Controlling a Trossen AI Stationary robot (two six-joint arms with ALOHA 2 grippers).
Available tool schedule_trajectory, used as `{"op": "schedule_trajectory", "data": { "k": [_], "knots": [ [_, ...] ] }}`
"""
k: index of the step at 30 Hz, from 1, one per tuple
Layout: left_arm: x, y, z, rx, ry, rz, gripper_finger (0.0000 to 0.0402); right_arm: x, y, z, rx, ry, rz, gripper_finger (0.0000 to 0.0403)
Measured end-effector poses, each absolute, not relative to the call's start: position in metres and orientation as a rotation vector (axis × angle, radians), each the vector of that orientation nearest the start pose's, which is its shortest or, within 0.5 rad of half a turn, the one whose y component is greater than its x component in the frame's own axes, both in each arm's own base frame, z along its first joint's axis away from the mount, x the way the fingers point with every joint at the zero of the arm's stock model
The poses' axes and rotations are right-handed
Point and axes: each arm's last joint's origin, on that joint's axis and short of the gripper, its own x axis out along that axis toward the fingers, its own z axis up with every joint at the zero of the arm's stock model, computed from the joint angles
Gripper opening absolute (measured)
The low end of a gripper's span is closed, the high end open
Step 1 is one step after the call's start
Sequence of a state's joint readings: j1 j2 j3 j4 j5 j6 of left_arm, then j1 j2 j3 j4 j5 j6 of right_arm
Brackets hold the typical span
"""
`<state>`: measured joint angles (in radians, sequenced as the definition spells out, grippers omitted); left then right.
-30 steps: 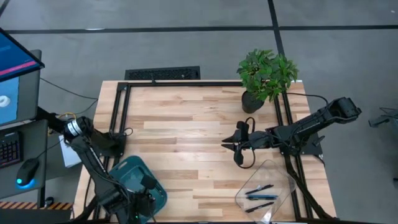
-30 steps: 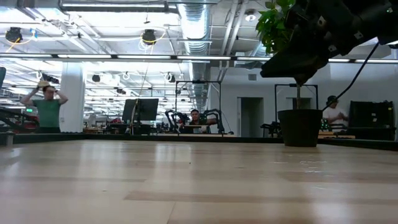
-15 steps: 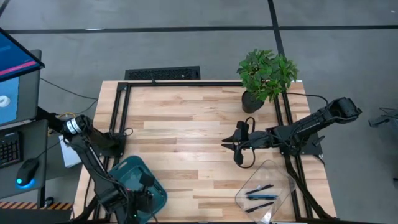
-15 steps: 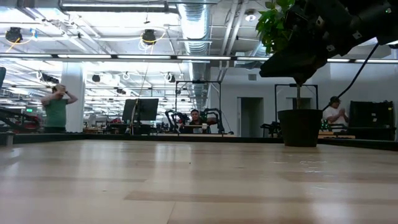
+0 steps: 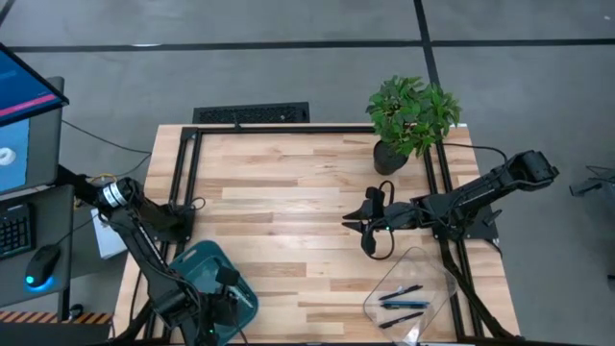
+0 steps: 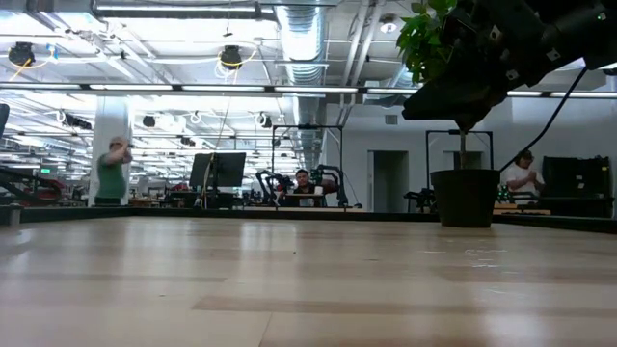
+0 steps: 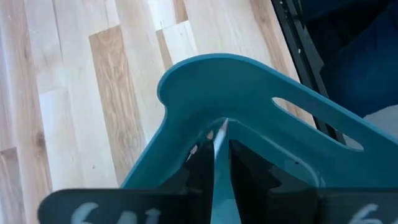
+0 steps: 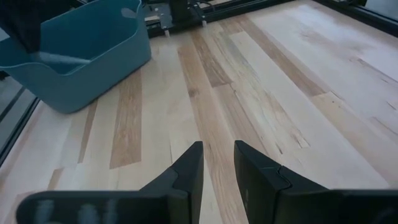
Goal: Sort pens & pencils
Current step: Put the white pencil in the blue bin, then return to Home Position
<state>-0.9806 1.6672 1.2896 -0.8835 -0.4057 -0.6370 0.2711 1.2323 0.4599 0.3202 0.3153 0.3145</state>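
Observation:
My left gripper [image 5: 229,288] hangs over the teal bin [image 5: 204,269] at the table's near left corner, opening to let go of a pale pencil [image 7: 220,134]. The bin's rim [image 7: 249,87] lies just beneath its fingers. Any other pencils are hidden. My right gripper [image 5: 354,229] hovers above the bare wood right of the table's middle. Its fingers [image 8: 189,165] are a narrow gap apart and hold nothing. Three dark and bluish pens [image 5: 402,300] lie flat in a clear tray [image 5: 423,274] at the near right corner. My left gripper lets the pale pencil drop from between its two fingers [image 7: 202,162]. The pencil runs along the fingers, and its pointed end [image 7: 224,122] sticks out past the fingertips. It is dropping into the teal bin. How far back the pencil reaches is hidden by the gripper.
A potted plant [image 5: 408,120] stands at the far right of the table, and a black keyboard [image 5: 252,113] lies beyond the far edge. Black frame rails [image 5: 183,168] run along the left, right and far sides. Bare wood [image 5: 288,192] spreads between the arms. People move in the room behind [image 6: 111,173].
My left gripper has shifted a little over the teal bin, and the pale pencil now shows beside it in the high view. My right arm has kept still. A person in the room behind has walked toward the right.

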Motion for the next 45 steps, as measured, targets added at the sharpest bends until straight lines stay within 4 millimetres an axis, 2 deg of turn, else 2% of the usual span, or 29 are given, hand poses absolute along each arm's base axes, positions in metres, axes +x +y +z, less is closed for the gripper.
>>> {"op": "schedule_trajectory", "data": {
  "k": [7,12,16,21,24,32,39,45],
  "knots": [
    [0.190,-0.263,0.242,0.244,1.057,-0.157,0.0042,0.229,0.054,0.183,0.179,0.422,-0.111,0.0113],
    [0.190,-0.259,0.253,0.282,1.004,-0.099,0.0043,0.229,0.054,0.183,0.179,0.421,-0.110,0.0113],
    [0.181,-0.243,0.279,0.270,0.943,-0.072,0.0043,0.229,0.055,0.183,0.179,0.419,-0.109,0.0113],
    [0.167,-0.215,0.318,0.280,0.772,-0.028,0.0043,0.229,0.055,0.183,0.179,0.420,-0.109,0.0113],
    [0.166,-0.199,0.333,0.269,0.695,0.030,0.0043,0.229,0.055,0.183,0.177,0.421,-0.109,0.0113],
    [0.193,-0.153,0.325,0.309,0.706,0.246,0.0043,0.229,0.055,0.183,0.170,0.420,-0.108,0.0113],
    [0.217,-0.118,0.328,0.348,0.673,0.452,0.0043,0.229,0.055,0.183,0.119,0.421,-0.097,0.0113],
    [0.238,-0.091,0.332,0.228,0.613,0.590,0.0043,0.227,0.057,0.187,0.071,0.406,-0.072,0.0113]
  ]
}}
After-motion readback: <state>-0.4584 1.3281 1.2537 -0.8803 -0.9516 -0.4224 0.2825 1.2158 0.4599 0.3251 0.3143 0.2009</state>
